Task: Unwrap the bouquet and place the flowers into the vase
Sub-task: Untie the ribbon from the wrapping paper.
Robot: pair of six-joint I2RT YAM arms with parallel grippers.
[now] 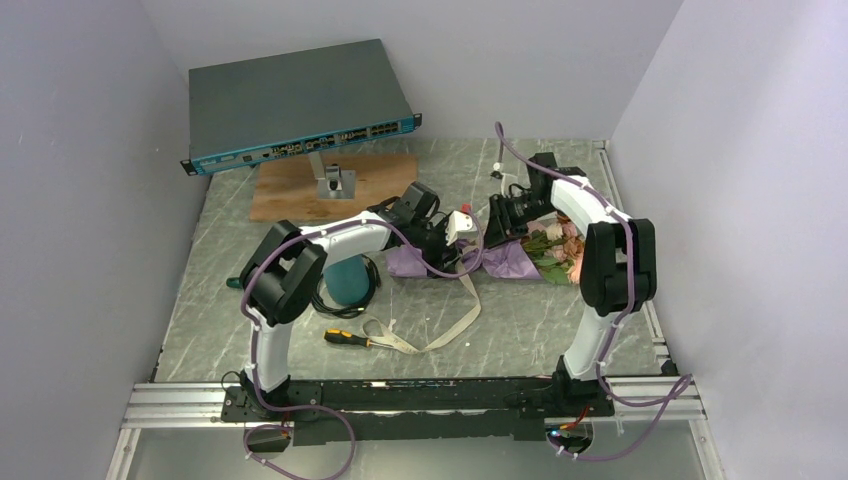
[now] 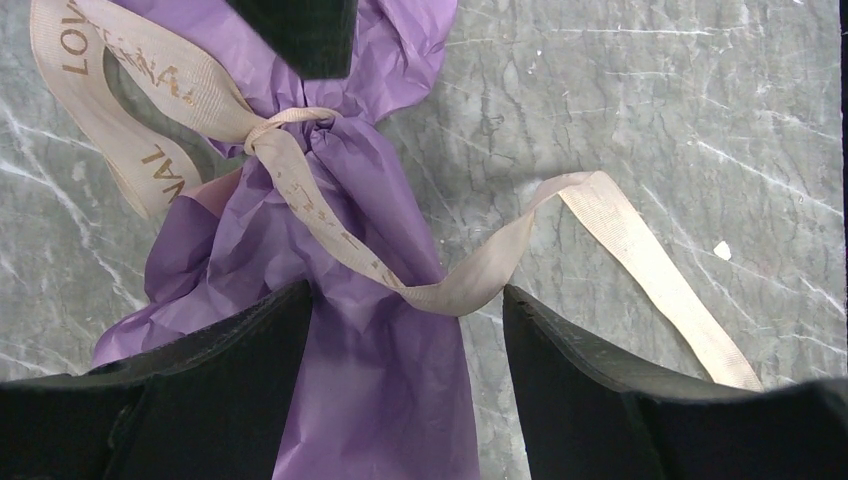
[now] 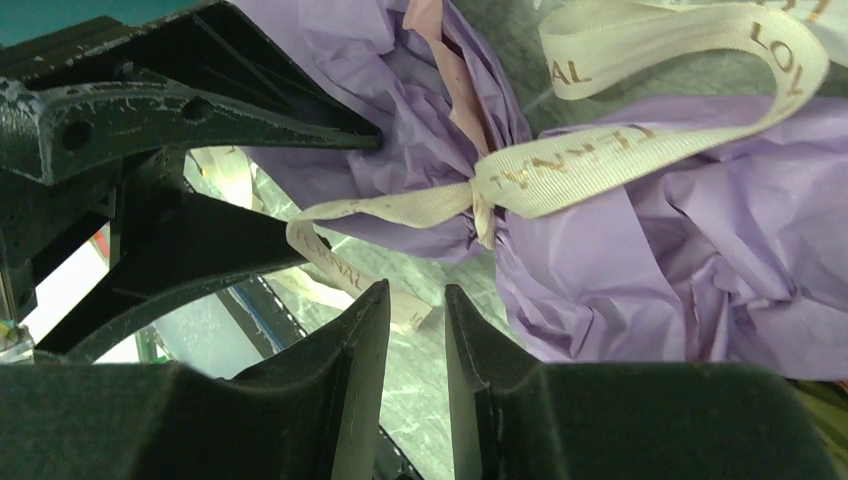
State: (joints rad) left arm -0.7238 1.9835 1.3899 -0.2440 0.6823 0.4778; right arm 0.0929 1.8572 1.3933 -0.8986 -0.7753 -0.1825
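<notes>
The bouquet (image 1: 515, 262) is laid flat on the counter (image 2: 650, 120), its long axis running across from left to right in the overhead view. The flowers (image 1: 560, 245) are turned toward the right arm's side and the gathered tail of purple paper (image 2: 380, 400) toward the left arm. The cream ribbon (image 2: 350, 250) is seen tied round the narrow waist of the paper, one loose end trailing off toward the near edge. The left pincer (image 2: 405, 295) is spread wide and held over the paper tail – the paper lies between its fingers, with bare counter visible beside the right-hand finger, and nothing is gripped. The right pincer (image 3: 415, 290) is parted by only a narrow slit, through which the counter is seen. A strand of ribbon passes just beyond its tips, and contact with it cannot be told. The knot lies between the two pincers, which are brought close together over it. The vase (image 1: 348, 283) is stood to the left – beside the left arm, apart from the bouquet.
</notes>
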